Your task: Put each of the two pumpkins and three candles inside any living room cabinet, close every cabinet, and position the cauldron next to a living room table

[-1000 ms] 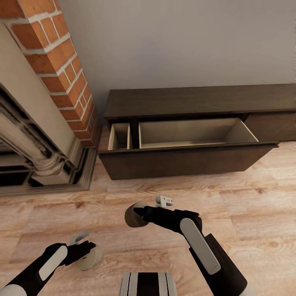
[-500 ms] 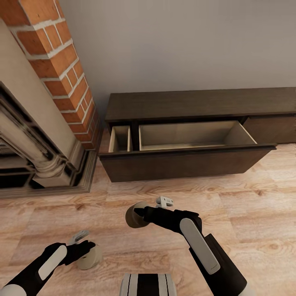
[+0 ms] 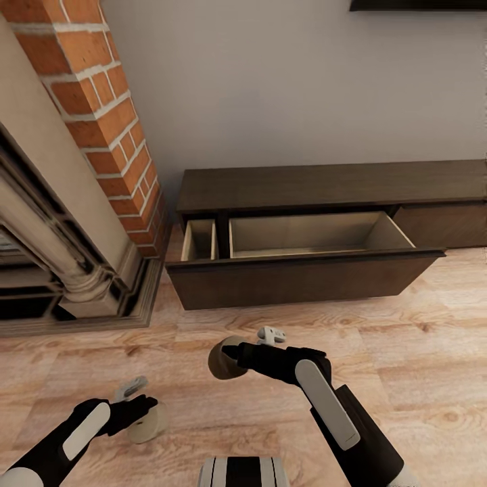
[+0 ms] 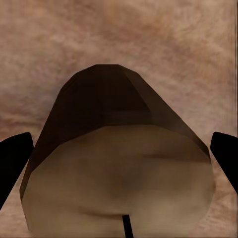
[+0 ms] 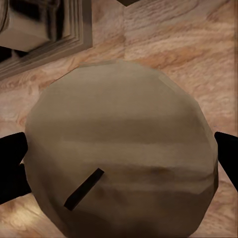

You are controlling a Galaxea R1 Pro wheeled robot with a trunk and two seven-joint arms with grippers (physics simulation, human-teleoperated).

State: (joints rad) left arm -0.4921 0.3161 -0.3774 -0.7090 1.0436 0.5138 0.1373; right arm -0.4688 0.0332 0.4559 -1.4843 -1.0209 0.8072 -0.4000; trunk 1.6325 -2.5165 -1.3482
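Beige-tan wax, matte: two candles, one per gripper. Left gripper (image 3: 138,411) is clamped across the left candle (image 3: 148,423), low over the near-left floor; in the left wrist view the dark fingertips (image 4: 14,158) flank its barrel. Right gripper (image 3: 232,356) grips the right candle (image 3: 223,357) by its sides, held above the plank floor (image 3: 419,338) in front of the cabinet (image 3: 311,186).

Judgement: short, stiff, faceted cylinders, light, slightly slick; side grip at mid-height suits them. Wick (image 5: 83,189) is a thin dark stub.

Cabinet drawer (image 3: 304,277): dark brown flat front, pale interior, standing open. Brick chimney (image 3: 101,101) far left.
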